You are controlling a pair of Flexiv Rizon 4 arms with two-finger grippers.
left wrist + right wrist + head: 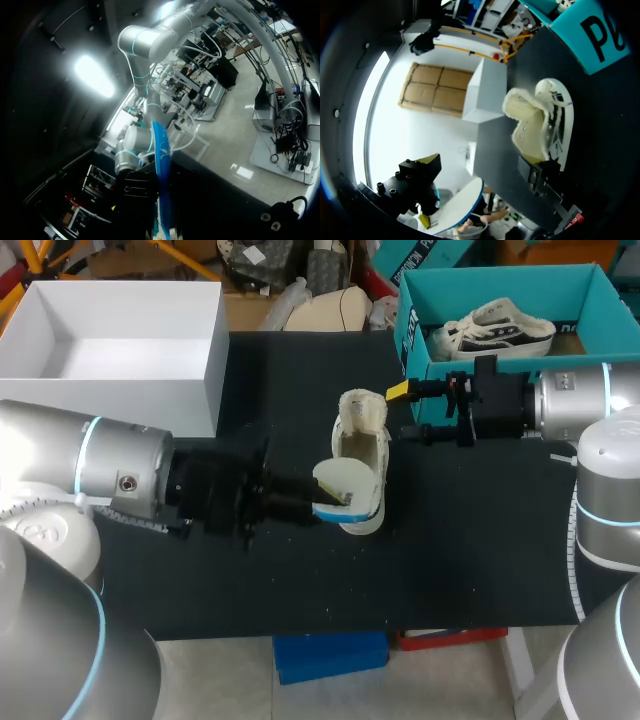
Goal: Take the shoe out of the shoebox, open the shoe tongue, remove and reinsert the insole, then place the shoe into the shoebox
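A cream shoe (365, 455) lies on the black table, its fleecy tongue (362, 410) folded open; it also shows in the right wrist view (545, 125). My left gripper (322, 505) is shut on the white insole with a blue underside (342, 483), held at the shoe's heel end. In the left wrist view the insole (161, 170) stands edge-on between the fingers. The right wrist view shows the insole (462, 200) raised off the table. My right gripper (405, 412) hovers open just right of the tongue, holding nothing. The teal shoebox (500, 280) stands at the back right.
A second shoe (498, 330) lies inside the teal shoebox. An open white box (120, 370) stands at the back left, close to my left arm. Bare black table surface (470, 540) stretches in front of and to the right of the shoe.
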